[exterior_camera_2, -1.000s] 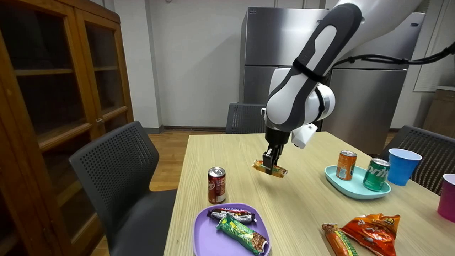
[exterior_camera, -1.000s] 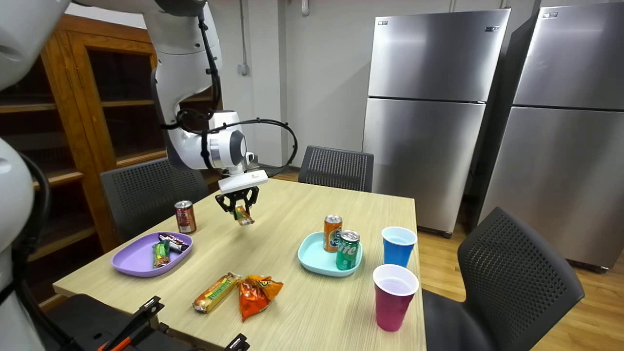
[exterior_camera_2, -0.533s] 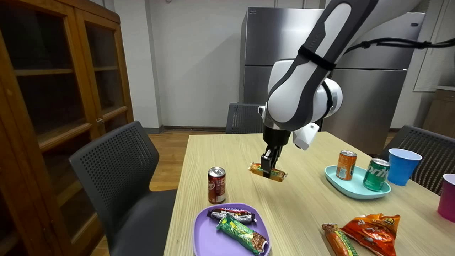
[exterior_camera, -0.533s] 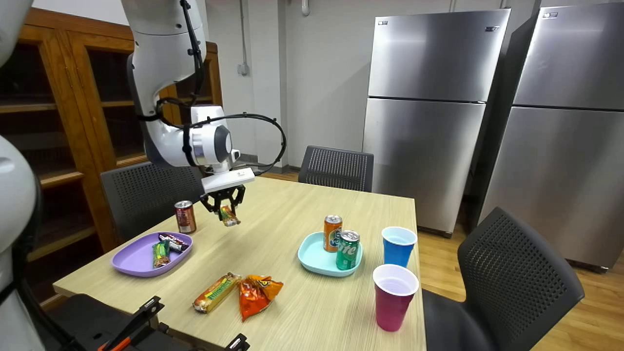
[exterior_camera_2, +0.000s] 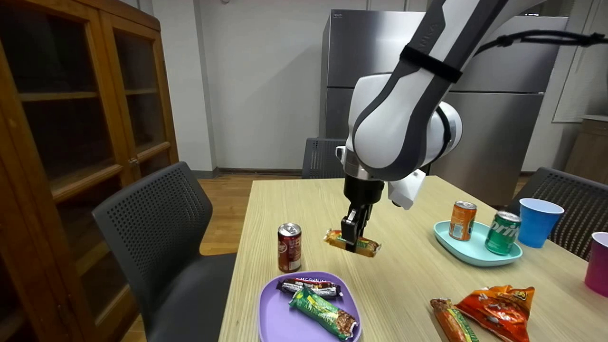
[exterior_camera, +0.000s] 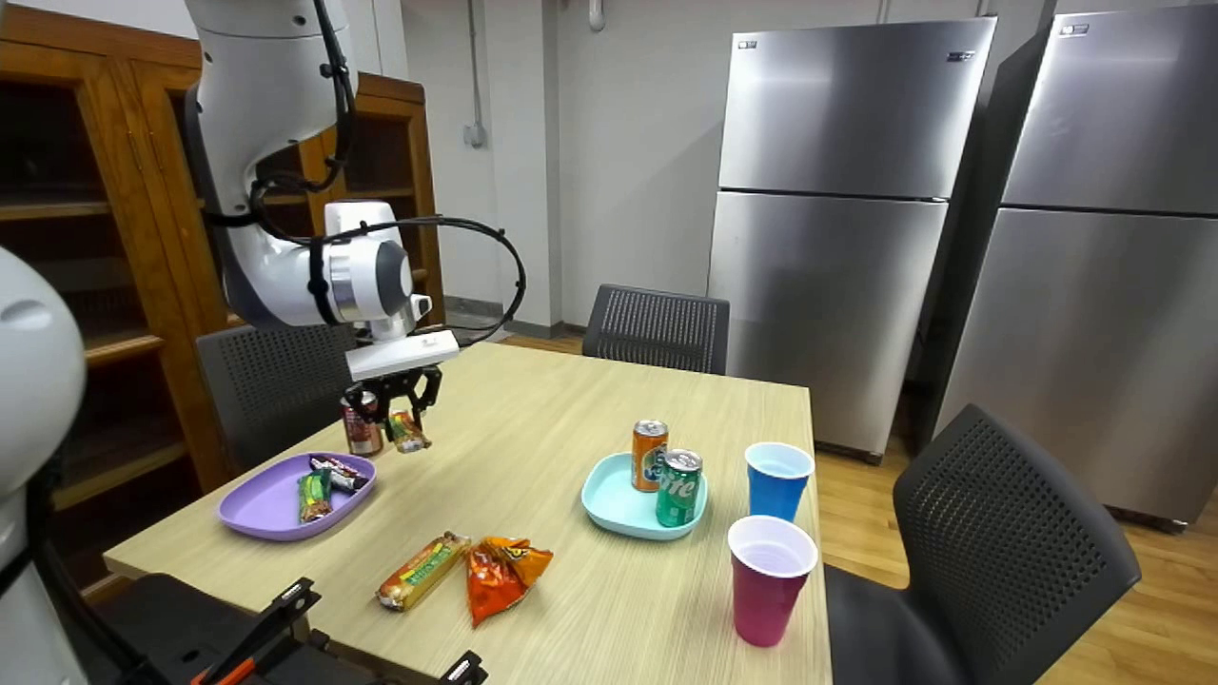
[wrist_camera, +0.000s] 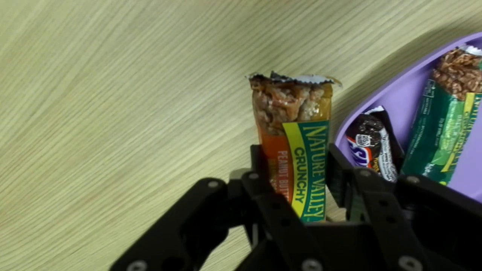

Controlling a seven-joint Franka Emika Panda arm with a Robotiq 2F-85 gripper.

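Your jaws are gripping a granola bar in a glossy orange, green and yellow wrapper point(wrist_camera: 295, 150), pressed against its two long sides. You have the bar held above the pale wood-grain tabletop point(exterior_camera: 561, 409), and in an exterior view it hangs slightly tilted.

Near the bar you see a shallow purple plastic plate with rounded corners point(exterior_camera_2: 282, 322); in the wrist view the bar is just beside its rim. On that plate, close together, lie a bar in a green wrapper point(exterior_camera_2: 324, 313) and a bar in a dark brown wrapper point(exterior_camera_2: 308, 288). A dark red metal soda can point(exterior_camera_2: 289, 248) stands upright just beyond the plate, and in an exterior view your jaws partly hide it.

Apart from your grip, a bar in an orange and green wrapper point(exterior_camera: 423, 571) lies just beside a crumpled orange-red snack bag point(exterior_camera: 507, 576). You also have a turquoise plastic plate point(exterior_camera: 609, 497) carrying an orange soda can point(exterior_camera: 649, 457) and a green soda can point(exterior_camera: 678, 488), both upright. Near the tabletop's edge stand a blue plastic cup point(exterior_camera: 778, 485) and a magenta plastic cup point(exterior_camera: 766, 590).
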